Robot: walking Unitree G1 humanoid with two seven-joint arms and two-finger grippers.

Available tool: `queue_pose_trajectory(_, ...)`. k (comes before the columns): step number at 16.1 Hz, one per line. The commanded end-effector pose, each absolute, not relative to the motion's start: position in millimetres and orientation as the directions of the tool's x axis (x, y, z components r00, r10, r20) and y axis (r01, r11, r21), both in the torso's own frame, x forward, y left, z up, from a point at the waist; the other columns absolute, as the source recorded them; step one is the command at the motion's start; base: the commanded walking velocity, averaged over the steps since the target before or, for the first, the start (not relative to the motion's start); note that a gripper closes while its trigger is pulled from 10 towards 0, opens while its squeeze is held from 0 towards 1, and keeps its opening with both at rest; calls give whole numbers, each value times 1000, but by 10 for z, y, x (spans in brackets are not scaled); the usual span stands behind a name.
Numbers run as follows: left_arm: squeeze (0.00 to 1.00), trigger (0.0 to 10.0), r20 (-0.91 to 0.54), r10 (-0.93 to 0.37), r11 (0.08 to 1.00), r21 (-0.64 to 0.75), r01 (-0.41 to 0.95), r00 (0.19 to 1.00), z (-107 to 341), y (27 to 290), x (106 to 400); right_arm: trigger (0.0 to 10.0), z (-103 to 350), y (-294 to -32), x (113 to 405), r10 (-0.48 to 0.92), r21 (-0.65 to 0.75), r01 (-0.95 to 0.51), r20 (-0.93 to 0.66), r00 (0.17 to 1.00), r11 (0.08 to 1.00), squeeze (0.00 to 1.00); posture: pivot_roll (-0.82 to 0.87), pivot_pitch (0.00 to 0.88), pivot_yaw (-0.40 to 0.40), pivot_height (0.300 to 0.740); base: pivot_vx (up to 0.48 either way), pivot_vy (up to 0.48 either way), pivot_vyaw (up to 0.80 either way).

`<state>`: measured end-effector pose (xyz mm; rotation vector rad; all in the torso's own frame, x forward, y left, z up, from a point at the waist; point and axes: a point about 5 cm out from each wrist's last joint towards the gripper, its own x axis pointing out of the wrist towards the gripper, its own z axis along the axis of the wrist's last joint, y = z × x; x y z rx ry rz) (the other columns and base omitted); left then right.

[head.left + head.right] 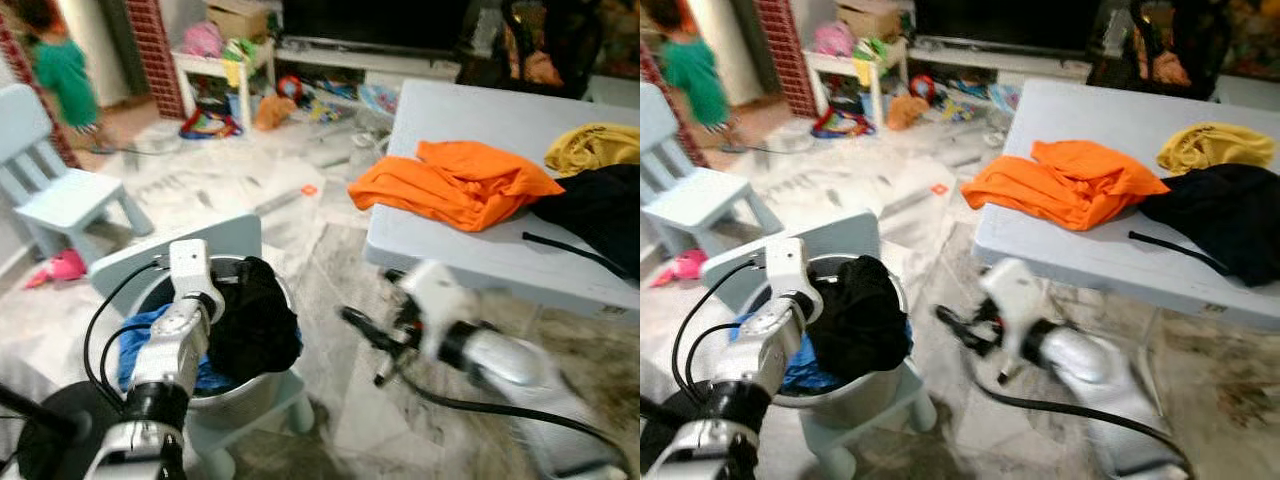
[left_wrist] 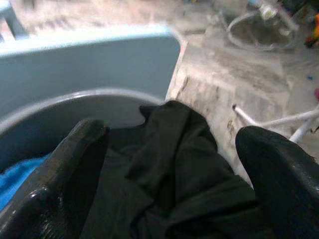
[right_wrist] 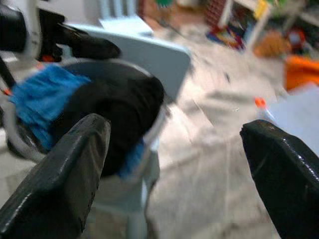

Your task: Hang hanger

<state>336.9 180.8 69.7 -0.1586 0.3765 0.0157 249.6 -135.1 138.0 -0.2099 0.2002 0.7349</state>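
- Far to the left of the grey tub [image 1: 240, 395] and well behind it, a person in a green top [image 1: 60, 75] stands on the floor.
- Left of the tub we see a little blue chair [image 1: 60, 195]. A pink toy [image 1: 62, 268] lies on the floor near it.
- The tub sits on a pale blue stool [image 1: 190, 250].
- The left claw [image 2: 174, 134] is right over the tub. Its two black fingers [image 2: 75, 159] are spread apart and hold nothing. They reach down on both sides of the black cloth [image 1: 255, 320].
- That black cloth is heaped in the tub and hangs over its right rim. A blue cloth [image 1: 140, 345] lies in the left part of the tub.
- Just right of the tub, high over the floor, is the right claw [image 1: 365, 335]. It looks blurry. Its fingers [image 3: 70, 169] are wide apart and hold nothing. It points back at the tub.
- Right of the tub stands the pale blue tabletop [image 1: 470, 110].
- On it, nearest the tub, lies an orange cloth [image 1: 450, 185].
- Farther right of the tub, a yellow cloth [image 1: 595, 145] and a big dark cloth [image 1: 600, 210] lie at the far end of the tabletop.
- A thin black strip [image 1: 575, 252] lies on the tabletop, touching the big dark cloth. We cannot tell if it is the hanger.
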Motion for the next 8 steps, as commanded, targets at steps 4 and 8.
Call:
queue_pose_trajectory(4,0,10000,-447,-26,978,-199,-71,894,573,1814,3432,10000,1459,-1483,2264,722,-19,-777,-354,594,629,0,-269,125,-55,740,0,0,0)
queue_pose_trajectory(8,0,3059,-456,-53,973,-222,-56,889,543,1772,3480,10000,1457,-1570,2068,758,51,-845,-474,449,532,0,-287,134,-53,740,0,0,0)
